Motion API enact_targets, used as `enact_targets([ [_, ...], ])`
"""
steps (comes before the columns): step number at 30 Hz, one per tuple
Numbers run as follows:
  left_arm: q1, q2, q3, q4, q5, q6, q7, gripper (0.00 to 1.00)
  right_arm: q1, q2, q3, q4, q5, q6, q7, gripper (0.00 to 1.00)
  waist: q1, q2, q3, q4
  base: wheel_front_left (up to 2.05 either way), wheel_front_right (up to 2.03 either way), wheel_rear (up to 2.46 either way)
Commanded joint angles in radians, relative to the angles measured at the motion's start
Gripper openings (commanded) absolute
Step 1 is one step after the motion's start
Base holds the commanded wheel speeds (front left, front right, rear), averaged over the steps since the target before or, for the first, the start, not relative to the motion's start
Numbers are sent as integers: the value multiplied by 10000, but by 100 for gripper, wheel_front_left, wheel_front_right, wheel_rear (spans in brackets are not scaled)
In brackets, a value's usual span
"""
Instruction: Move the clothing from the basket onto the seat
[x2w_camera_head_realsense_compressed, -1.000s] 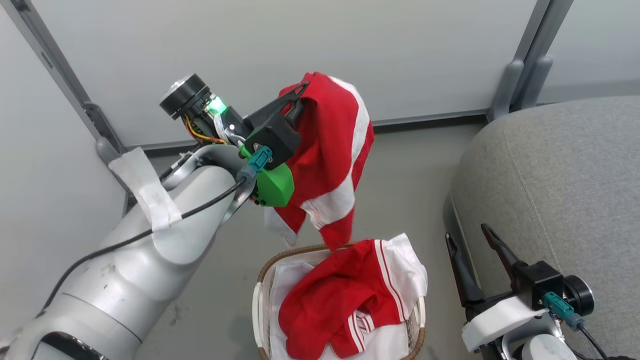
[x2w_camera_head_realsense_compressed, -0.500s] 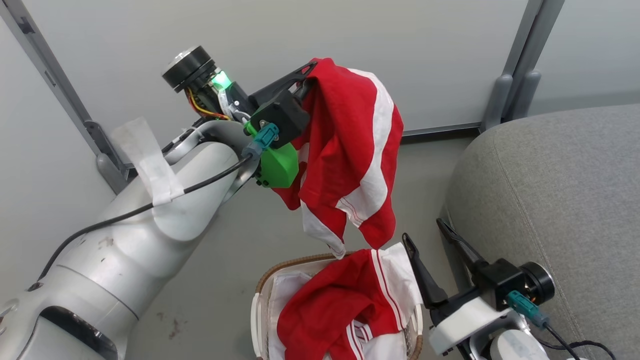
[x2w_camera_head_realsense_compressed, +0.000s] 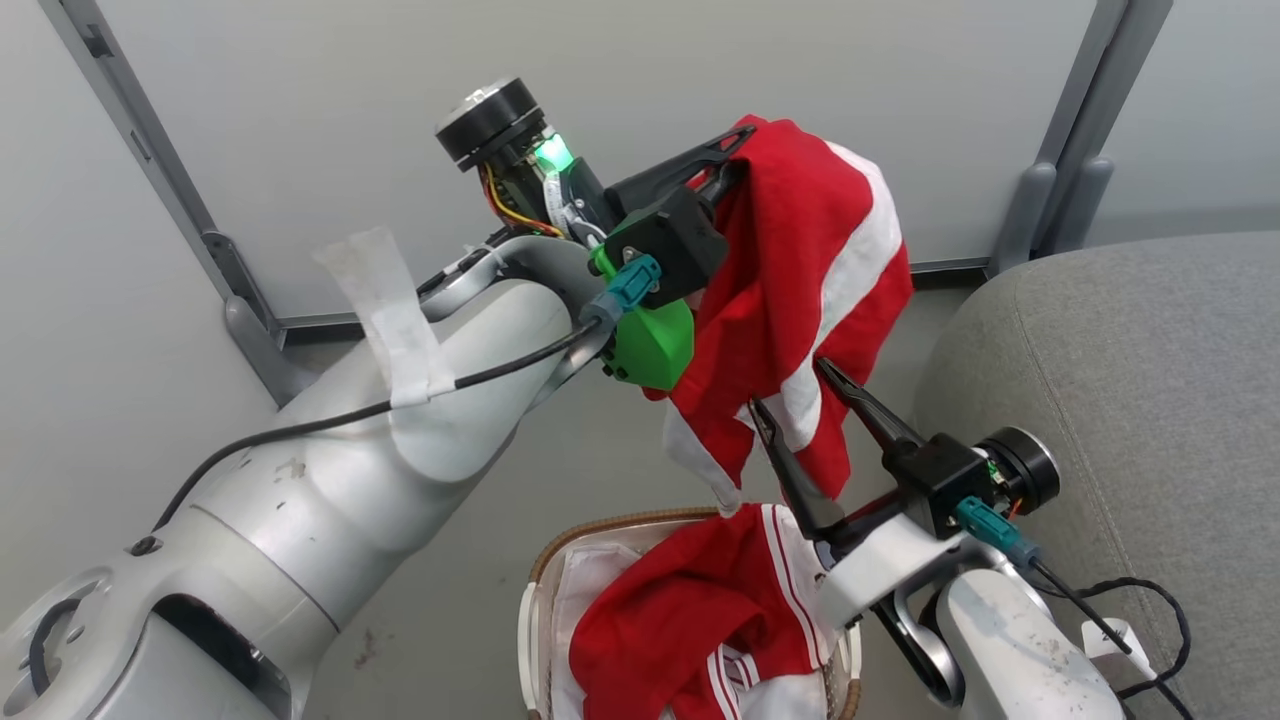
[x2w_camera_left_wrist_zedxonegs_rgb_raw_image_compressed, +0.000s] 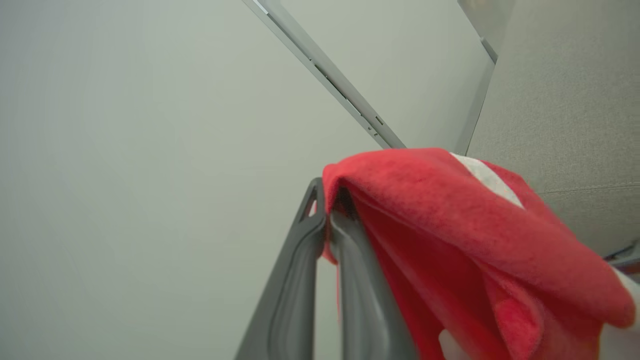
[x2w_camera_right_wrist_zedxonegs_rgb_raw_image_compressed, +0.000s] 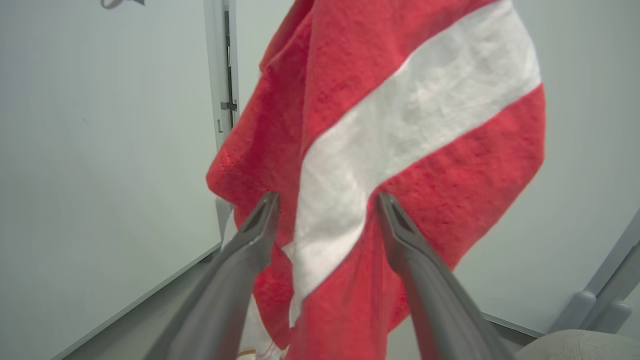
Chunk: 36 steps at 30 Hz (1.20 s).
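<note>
The left tool (x2w_camera_head_realsense_compressed: 735, 160) is pinched tight on the top fold of a red garment (x2w_camera_head_realsense_compressed: 790, 270), high above the floor (x2w_camera_head_realsense_compressed: 470, 580) and in front of the pale wall panel (x2w_camera_head_realsense_compressed: 300, 100). In the left wrist view the two fingers of this tool (x2w_camera_left_wrist_zedxonegs_rgb_raw_image_compressed: 325, 200) meet with cloth between their tips, and the garment (x2w_camera_left_wrist_zedxonegs_rgb_raw_image_compressed: 450, 210) drapes over to one side of them.

The garment hangs from that grip with its long axis near vertical. Its bunched top sits at the tool and its narrow lower end points down at the basket (x2w_camera_head_realsense_compressed: 600, 530). A white panel runs slantwise across the red.

The right tool (x2w_camera_head_realsense_compressed: 792, 385) stands wide, nothing gripped, at the garment's lower half, with one finger on either side of the hanging cloth. In the right wrist view its tips (x2w_camera_right_wrist_zedxonegs_rgb_raw_image_compressed: 327, 197) frame the white panel of the garment (x2w_camera_right_wrist_zedxonegs_rgb_raw_image_compressed: 380, 100). Whether they touch the cloth I cannot tell.

The basket stands on the floor near the rounded corner of the grey seat (x2w_camera_head_realsense_compressed: 1120, 380). A second red garment (x2w_camera_head_realsense_compressed: 680, 620) lies heaped in it, directly under the hanging one's lower end. Whether the two touch I cannot tell.
</note>
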Motion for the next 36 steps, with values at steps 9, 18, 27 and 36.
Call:
enact_targets([
  [9,-156,-62,-243,-668,-255,19,-9,0,-353,-43,-1183,635,-686,-7,-49,100,1,0,-67,271,0,0,0],
  [18,413,117,-113,-995,-577,22,-10,0,-731,-48,-1267,1632,-538,-8,-49,0,1,0,-215,363,0,0,0],
  [27,1630,155,535,-1040,-1466,218,-10,9,-648,-48,-1410,1479,-310,-8,-49,0,1,0,-246,272,0,0,0],
  [36,4083,-117,2011,-1585,-2311,323,-10,100,-714,-47,-2297,729,-441,-8,-49,0,1,0,-162,194,0,0,0],
])
